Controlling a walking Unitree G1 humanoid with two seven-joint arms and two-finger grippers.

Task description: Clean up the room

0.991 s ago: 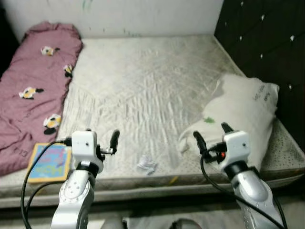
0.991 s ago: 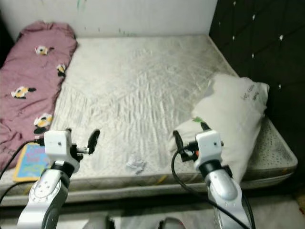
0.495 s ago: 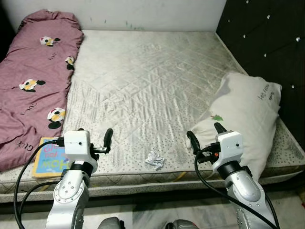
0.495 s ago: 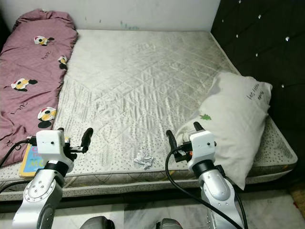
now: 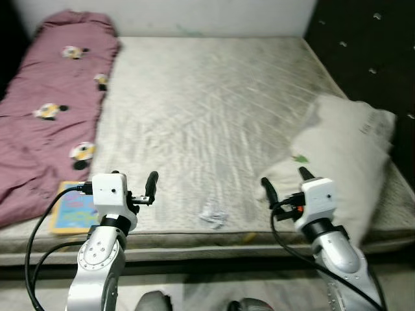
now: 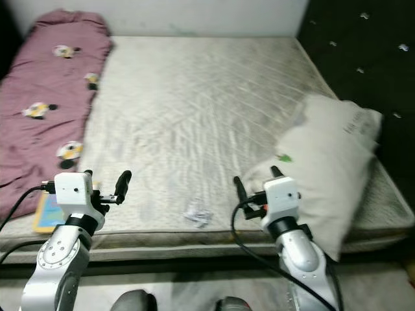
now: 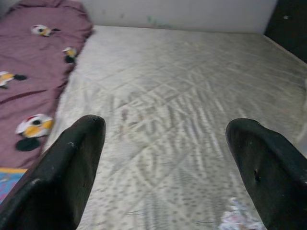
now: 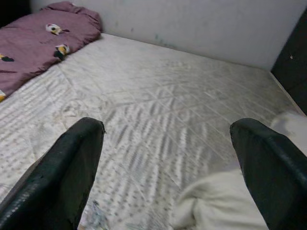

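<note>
2 grippers held over the near edge of a bare mattress (image 5: 207, 123).

The left gripper (image 7: 163, 158) and right gripper (image 8: 165, 158) both hold their jaws wide apart, empty. A crumpled paper scrap (image 5: 213, 216) lies between them near the mattress edge; a white pillow (image 5: 347, 165) sits right, a maroon blanket (image 5: 52, 110) and a colourful book (image 5: 72, 208) left.
</note>
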